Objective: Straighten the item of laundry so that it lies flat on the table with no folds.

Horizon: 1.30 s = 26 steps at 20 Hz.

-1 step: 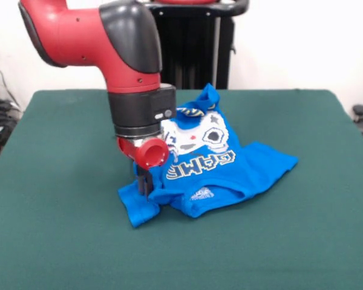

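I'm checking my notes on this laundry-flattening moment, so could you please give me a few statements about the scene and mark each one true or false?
1. The blue T-shirt lies fully flat with no folds. False: it is bunched up, with its upper part raised and folds along the lower edge.
2. The gripper is down at the shirt's left edge as the picture shows it. True.
3. The shirt's print shows a game controller and "GAME" lettering. True.
4. The table is covered in red cloth. False: its top is dark green.
5. The shirt hangs over the table's edge. False: it sits well inside the tabletop, near the middle.
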Each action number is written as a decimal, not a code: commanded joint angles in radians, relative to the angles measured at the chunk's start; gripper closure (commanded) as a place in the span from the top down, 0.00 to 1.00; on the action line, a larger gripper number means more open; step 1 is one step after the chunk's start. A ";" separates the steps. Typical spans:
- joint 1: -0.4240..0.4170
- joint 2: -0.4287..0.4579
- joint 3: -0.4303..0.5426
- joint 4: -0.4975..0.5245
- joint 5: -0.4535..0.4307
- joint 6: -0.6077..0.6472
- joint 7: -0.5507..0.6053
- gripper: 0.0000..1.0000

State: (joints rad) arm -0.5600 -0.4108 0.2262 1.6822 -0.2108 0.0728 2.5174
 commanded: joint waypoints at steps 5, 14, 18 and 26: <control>0.191 -0.015 -0.130 -0.008 -0.013 -0.063 0.082 0.00; 0.146 -0.006 -0.142 -0.066 -0.046 -0.042 0.013 0.00; 0.135 -0.022 -0.156 -0.080 -0.069 -0.026 -0.018 0.00; 0.097 -0.001 -0.148 -0.078 -0.122 -0.040 -0.020 0.00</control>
State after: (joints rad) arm -0.4663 -0.4538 0.0600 1.6339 -0.2782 0.0590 2.5174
